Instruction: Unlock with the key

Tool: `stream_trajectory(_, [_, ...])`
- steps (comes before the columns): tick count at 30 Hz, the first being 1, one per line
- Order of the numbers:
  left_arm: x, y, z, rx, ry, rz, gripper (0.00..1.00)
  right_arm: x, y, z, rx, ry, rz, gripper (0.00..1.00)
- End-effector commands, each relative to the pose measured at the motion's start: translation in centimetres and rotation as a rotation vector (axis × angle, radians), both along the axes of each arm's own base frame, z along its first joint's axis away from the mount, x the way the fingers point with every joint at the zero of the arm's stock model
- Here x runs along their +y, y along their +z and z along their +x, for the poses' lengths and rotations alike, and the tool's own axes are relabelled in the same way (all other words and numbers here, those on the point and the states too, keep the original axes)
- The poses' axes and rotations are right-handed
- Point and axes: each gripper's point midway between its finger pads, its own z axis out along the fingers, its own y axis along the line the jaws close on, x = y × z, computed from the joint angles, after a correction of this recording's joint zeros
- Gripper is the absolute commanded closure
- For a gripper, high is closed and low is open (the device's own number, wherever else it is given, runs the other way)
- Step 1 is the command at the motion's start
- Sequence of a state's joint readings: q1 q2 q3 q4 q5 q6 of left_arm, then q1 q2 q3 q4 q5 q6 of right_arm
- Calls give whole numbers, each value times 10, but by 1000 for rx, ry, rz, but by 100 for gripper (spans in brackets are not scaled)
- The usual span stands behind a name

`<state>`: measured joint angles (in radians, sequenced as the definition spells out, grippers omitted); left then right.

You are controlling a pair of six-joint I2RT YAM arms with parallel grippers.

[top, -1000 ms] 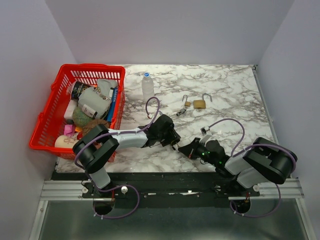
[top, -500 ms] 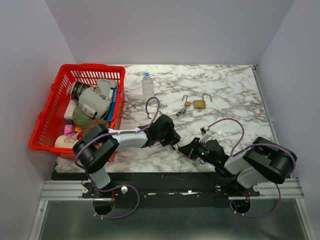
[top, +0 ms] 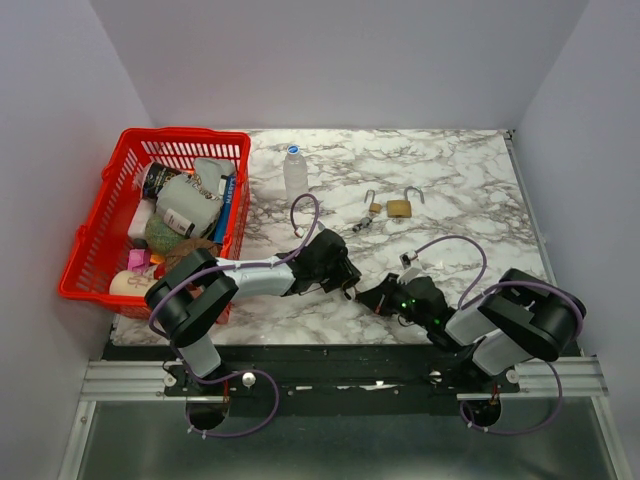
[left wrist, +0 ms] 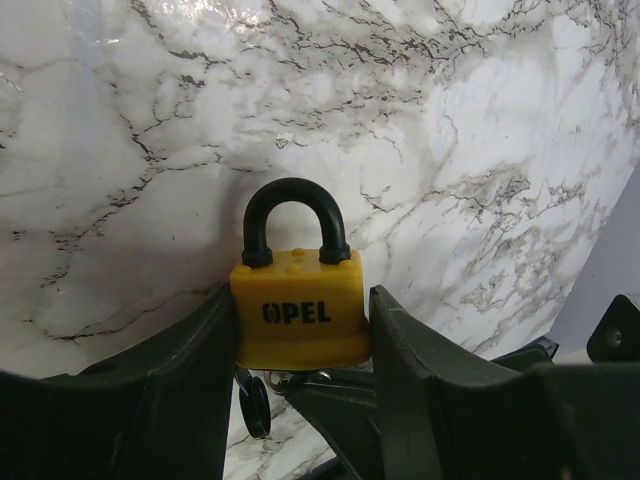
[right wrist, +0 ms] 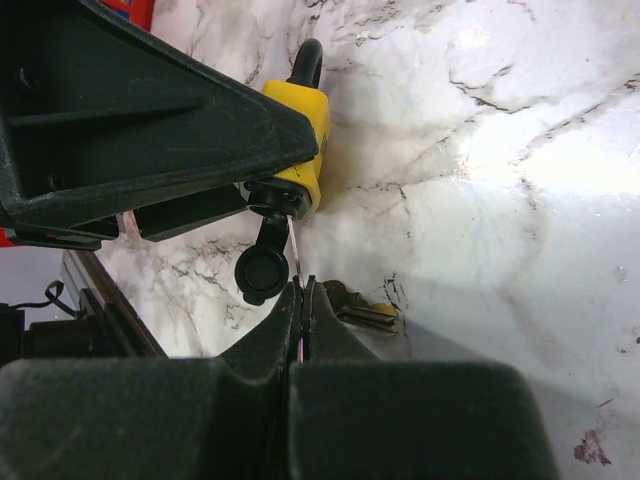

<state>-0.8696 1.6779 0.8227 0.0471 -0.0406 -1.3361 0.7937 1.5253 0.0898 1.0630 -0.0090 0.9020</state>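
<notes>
— Padlock (left wrist: 300, 318) first: where does it sit?
— It has a yellow body and a black shackle, and it stands upright at the centre of the left wrist view. It is wedged in the left gripper (left wrist: 300, 300), with one finger against each flank. In the overhead view that spot is lower centre, near the table's front edge.
— And the key (right wrist: 262, 270)?
— It is a thin metal piece and runs from the padlock's underside, left of centre in the right wrist view, to the right gripper's fingertips.
— Surface and room?
— A white marble table (top: 470, 180) with grey veins, and plain pale walls around it. A red basket (top: 186, 133) full of oddments is at upper left, with a clear bottle (top: 295, 172) beside it. Two brass padlocks (top: 399, 208) lie at upper centre.
— The grippers?
— The left one is clamped on the padlock, held apart by the body's width. The right one is pinched fully together. The key runs into the seam between its fingers, but I cannot tell whether it is gripped.
</notes>
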Motion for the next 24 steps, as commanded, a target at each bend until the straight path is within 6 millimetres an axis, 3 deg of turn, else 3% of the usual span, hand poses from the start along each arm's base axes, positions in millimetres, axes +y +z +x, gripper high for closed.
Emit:
stream_trajectory(1, [-2, 13, 2, -30, 9, -33, 100, -5, 3, 14, -29, -62, 3, 99])
stream_trajectory(16, [-3, 10, 1, -25, 3, -29, 100, -1, 23, 17, -128, -42, 64, 99])
stream_trajectory(24, [-4, 11, 2, -27, 5, -31, 100, -2, 16, 21, -94, -64, 53, 99])
